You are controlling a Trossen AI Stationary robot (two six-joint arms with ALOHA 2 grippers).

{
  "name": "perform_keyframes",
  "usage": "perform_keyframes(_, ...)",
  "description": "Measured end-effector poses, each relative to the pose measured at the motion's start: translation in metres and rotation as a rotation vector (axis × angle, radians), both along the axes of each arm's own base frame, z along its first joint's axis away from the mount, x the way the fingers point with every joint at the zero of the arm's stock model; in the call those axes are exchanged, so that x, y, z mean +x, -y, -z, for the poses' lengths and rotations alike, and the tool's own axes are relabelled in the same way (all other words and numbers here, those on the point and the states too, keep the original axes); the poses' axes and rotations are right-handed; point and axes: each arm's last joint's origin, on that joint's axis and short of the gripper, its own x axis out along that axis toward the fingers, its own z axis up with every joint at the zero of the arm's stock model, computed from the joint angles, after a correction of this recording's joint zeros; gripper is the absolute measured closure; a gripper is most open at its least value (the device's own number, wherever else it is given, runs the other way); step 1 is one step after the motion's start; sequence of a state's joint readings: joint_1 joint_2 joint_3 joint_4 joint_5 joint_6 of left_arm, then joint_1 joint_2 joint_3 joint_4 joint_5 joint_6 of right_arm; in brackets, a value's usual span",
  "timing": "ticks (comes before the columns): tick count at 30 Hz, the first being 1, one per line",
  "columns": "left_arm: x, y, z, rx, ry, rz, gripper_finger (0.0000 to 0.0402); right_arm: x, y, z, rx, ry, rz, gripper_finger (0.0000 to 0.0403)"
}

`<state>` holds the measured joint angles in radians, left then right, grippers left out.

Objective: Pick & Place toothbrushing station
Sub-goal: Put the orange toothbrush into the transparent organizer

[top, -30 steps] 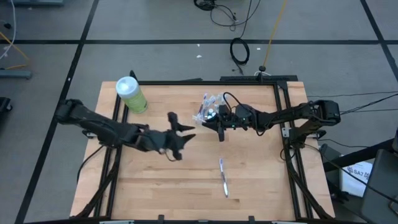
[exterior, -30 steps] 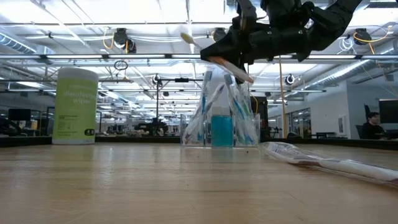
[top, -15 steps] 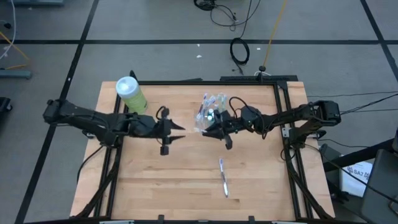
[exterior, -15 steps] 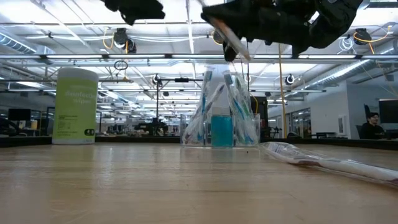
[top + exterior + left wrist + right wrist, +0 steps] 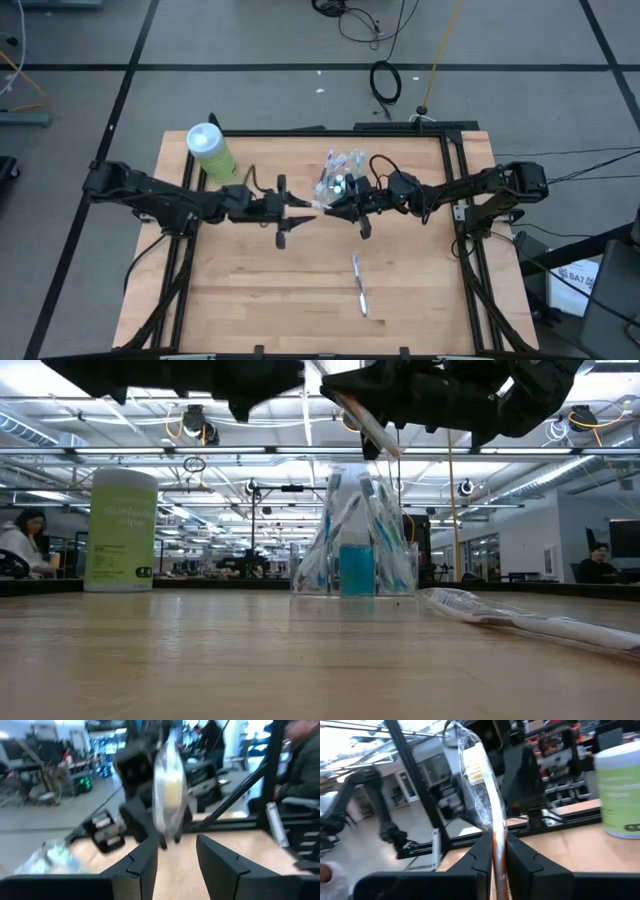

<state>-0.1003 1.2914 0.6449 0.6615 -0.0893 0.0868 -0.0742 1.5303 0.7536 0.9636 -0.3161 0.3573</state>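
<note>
Pale green plastic marks the far-left corner of the wooden table (image 5: 250,290): a big wipes bottle (image 5: 211,152) stands upright there, well clear of the work and seemingly no part of it. Moving rightward in the high view, the left arm reaches level across the table's middle, its left gripper (image 5: 303,207) partly open, with the dark fingers (image 5: 145,862) parted and nothing between them. That open stance, aimed at the wrapped toothbrush (image 5: 481,780), reads as readiness to receive it in a handover rather than to pick from the table. Just beyond, the right gripper (image 5: 345,208) is clamped on the wrapper's lower end, holding the brush raised off the table with its free head tipped toward the left arm, probably to give the other fingers room to close. Behind the meeting point, near the table's far edge, stands the clear cup (image 5: 352,565), already packed with upright blue and green brushes and a small tube. Nearer the front, right of centre, another wrapped toothbrush (image 5: 359,285) lies flat on the wood, apparently waiting its turn.
</note>
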Motion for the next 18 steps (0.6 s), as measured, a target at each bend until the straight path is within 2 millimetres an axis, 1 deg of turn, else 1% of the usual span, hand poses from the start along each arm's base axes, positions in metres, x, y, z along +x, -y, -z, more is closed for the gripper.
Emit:
perform_keyframes(3, 0.008, -0.005, 0.013, -0.002, -0.051, -0.042, 0.0259, 0.000, 0.000, 0.001, -0.002, -0.010, 0.003, 0.0384)
perform_keyframes(5, 0.012, -0.008, 0.017, 0.009, -0.045, -0.051, 0.0259, 0.000, 0.000, 0.001, -0.003, -0.013, 0.002, 0.0383)
perform_keyframes(10, 0.016, -0.008, 0.015, 0.065, 0.018, -0.024, 0.0258, 0.000, 0.000, 0.001, -0.003, -0.013, 0.001, 0.0370)
perform_keyframes(18, 0.016, -0.013, 0.010, 0.054, 0.069, 0.001, 0.0255, 0.000, 0.001, 0.002, -0.004, -0.024, 0.008, 0.0383)
